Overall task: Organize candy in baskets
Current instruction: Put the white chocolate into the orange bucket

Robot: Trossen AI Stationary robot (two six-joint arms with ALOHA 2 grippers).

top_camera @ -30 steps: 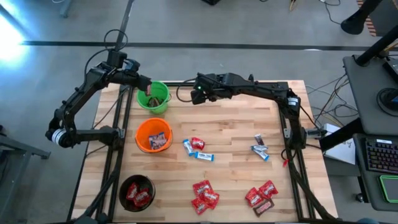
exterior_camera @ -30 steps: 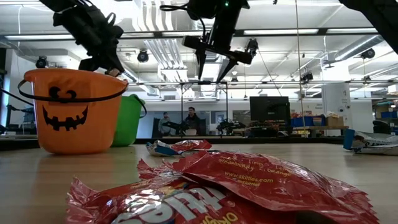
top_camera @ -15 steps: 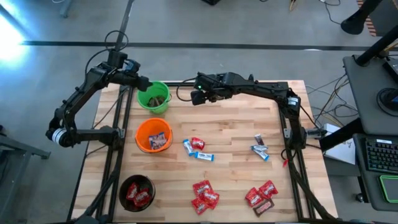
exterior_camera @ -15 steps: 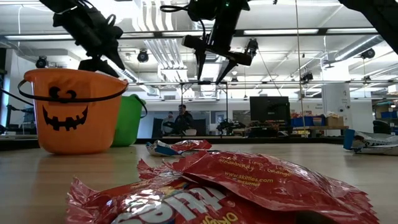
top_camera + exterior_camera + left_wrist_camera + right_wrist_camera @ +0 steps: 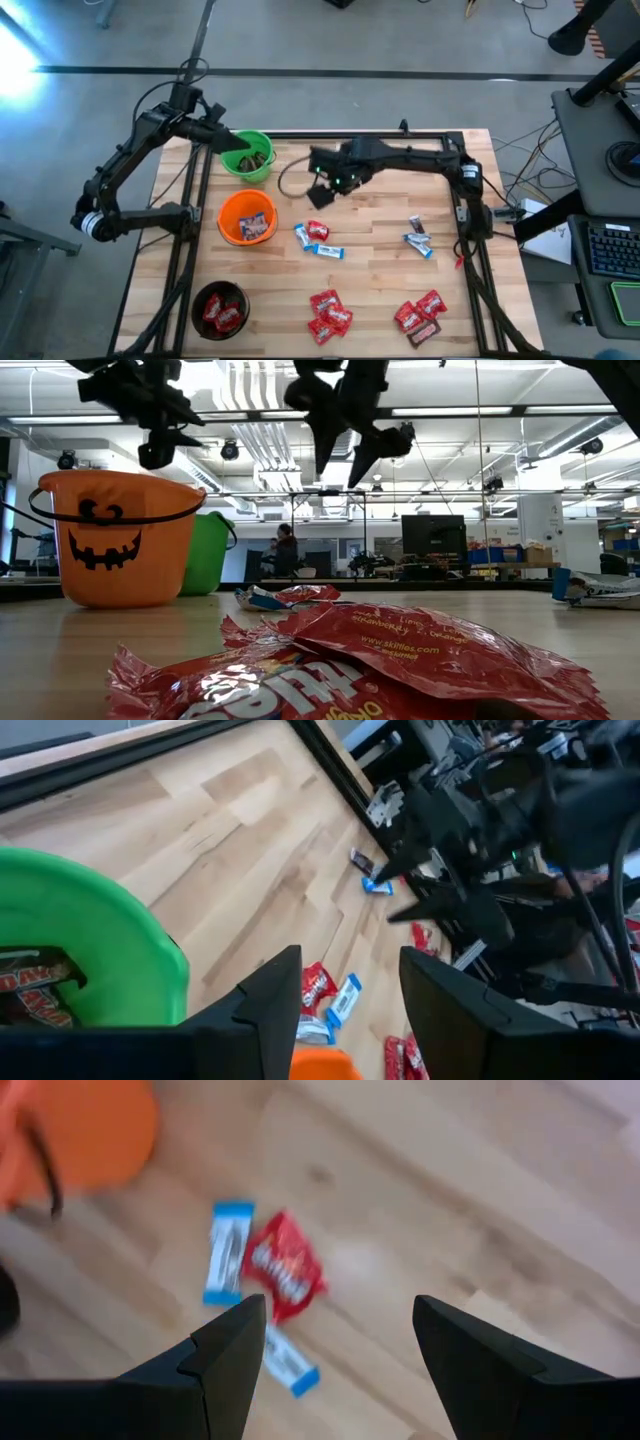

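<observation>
Three baskets stand along the table's left side: green at the far end, orange in the middle, black at the near end. Brown candy lies in the green one, red candy in the black one. My left gripper hangs open above the green basket's far-left rim, holding nothing. My right gripper is open in the air, above and just beyond a red candy and blue-and-white candies lying mid-table.
More candy lies loose on the wood: a small group at the right, red ones near the front middle and the front right. A red wrapper fills the low view's foreground. Bare wood lies between the groups.
My left gripper has opened over the green basket, letting a brown candy go into it, then tipped up and drawn back a little toward the far-left rim. My right gripper, open all along, has swung from the far edge toward the mid-table candy and turned about.
</observation>
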